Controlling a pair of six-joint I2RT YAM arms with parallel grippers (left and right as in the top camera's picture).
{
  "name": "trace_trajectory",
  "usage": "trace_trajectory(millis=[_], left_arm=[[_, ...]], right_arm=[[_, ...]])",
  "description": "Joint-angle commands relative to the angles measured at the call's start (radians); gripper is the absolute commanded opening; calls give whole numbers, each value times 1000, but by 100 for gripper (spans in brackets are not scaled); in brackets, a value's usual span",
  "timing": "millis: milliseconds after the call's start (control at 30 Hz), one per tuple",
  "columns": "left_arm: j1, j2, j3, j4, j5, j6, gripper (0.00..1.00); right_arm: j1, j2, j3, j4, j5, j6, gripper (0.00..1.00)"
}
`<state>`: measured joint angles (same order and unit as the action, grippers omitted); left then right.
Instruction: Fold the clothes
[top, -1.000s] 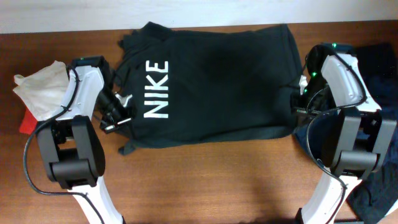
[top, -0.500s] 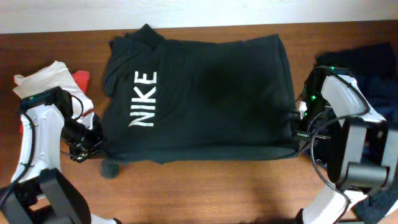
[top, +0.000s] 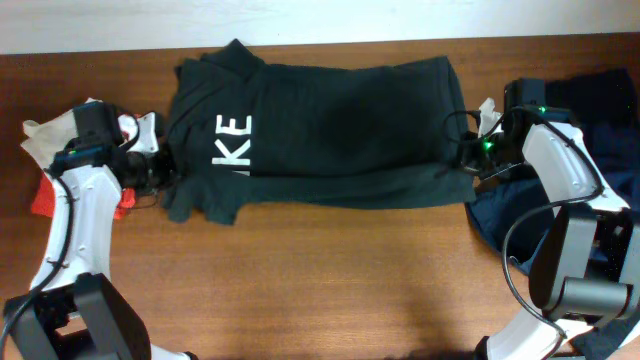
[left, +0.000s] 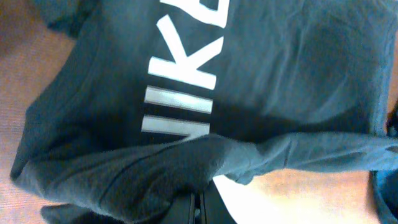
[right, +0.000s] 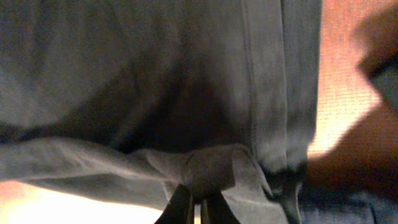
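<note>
Both grippers are clamped fully closed on the black T-shirt's (top: 330, 110) near edge: left gripper (top: 158, 175) at the sleeve end, right gripper (top: 468, 160) at the hem end. The shirt lies mid-table (top: 330, 280), edge lifted over the lettering. Risks: the thin pinch slips, uneven travel skews the fold, the bunched sleeve (top: 205, 205) gets trapped, or the right arm drags the navy pile (top: 600, 95).

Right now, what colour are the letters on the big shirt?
White letters on a black shirt, clearest in the left wrist view.
</note>
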<state>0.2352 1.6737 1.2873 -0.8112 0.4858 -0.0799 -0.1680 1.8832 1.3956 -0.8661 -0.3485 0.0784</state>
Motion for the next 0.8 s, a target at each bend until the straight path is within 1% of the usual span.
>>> trace_trajectory(millis=[0, 100, 167, 233, 367, 433, 467, 500, 533, 567, 600, 633, 700, 767], left_arm=[[-18, 4, 5, 64, -79, -64, 0], [-19, 27, 5, 154, -90, -92, 0], [-19, 64, 5, 193, -90, -92, 0], [-19, 113, 5, 233, -90, -119, 0], [-19, 208, 5, 326, -89, -155, 0], [-19, 228, 5, 385, -90, -155, 1], [-19, 228, 5, 408, -89, -155, 11], [-19, 228, 5, 420, -89, -155, 16], [-19, 228, 5, 422, -89, -155, 24], [-19, 228, 5, 417, -58, -155, 51], [-19, 228, 5, 407, 6, -155, 55], [-19, 228, 6, 396, 67, -154, 56], [-19, 226, 6, 370, 249, -101, 56], [-24, 222, 6, 315, 253, -50, 56]], right_arm=[[-3, -14, 2, 64, -36, 1, 4], [-3, -14, 2, 145, -14, 9, 4], [-3, -14, 2, 176, 52, 16, 4], [-3, -14, 2, 195, 93, 16, 4], [-3, -12, 1, 257, 99, 16, 6], [-2, -11, 1, 282, 99, 16, 9], [-2, -11, 1, 294, 99, 16, 18], [-3, -11, 1, 299, 99, 15, 22], [-3, -11, 1, 299, 99, 15, 25], [-3, -11, 1, 294, 99, 15, 38], [-3, -11, 1, 281, 99, 15, 38], [-3, -11, 1, 264, 99, 15, 38], [-2, -3, 1, 185, 163, 15, 38], [-3, 21, 1, 119, 197, 14, 34]])
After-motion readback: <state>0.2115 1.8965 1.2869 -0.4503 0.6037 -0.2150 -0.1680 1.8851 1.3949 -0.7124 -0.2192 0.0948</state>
